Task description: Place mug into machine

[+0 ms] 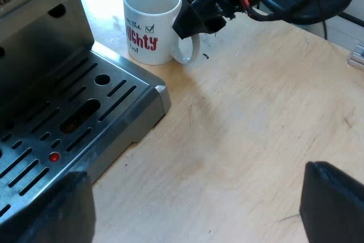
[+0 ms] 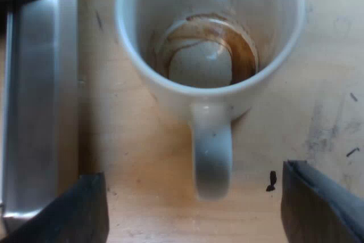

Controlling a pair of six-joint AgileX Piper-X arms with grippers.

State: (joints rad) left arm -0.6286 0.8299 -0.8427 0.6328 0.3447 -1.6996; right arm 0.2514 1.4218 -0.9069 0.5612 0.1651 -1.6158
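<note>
Right wrist view, from above: my right gripper [image 2: 196, 215] looks down into the mug [image 2: 206, 64], which stands upright on the wooden table [image 2: 318, 112], just beside the steel edge of the machine [image 2: 40, 101] and not yet on it. The relation that matters is the handle [image 2: 213, 152]. Its loop points away from the cup body and toward the gap between my right fingers [image 2: 77, 211], so it lies just ahead of them and roughly on their centre line. These fingers stand wide apart, one to each side of the handle, touching neither it nor the cup wall. A brown ring [image 2: 242, 49] of dried coffee marks the inside bottom; otherwise the mug looks empty. The machine's edge runs along the outer side of one right finger, so the goal lies sideways from the grip line, not ahead of it. Left wrist view, from the side: the right gripper hangs at the handle, and the slotted drip tray [image 1: 142, 103] lies close to the mug on the side away from the handle. My left gripper [image 1: 193, 211] hovers over bare table, well apart from the mug, its fingers [image 1: 333, 203] also spread with nothing between them. I judge the right arm much the nearer. The coming move should turn on closing across the handle's narrow width, then carrying the mug sideways onto the tray.
</note>
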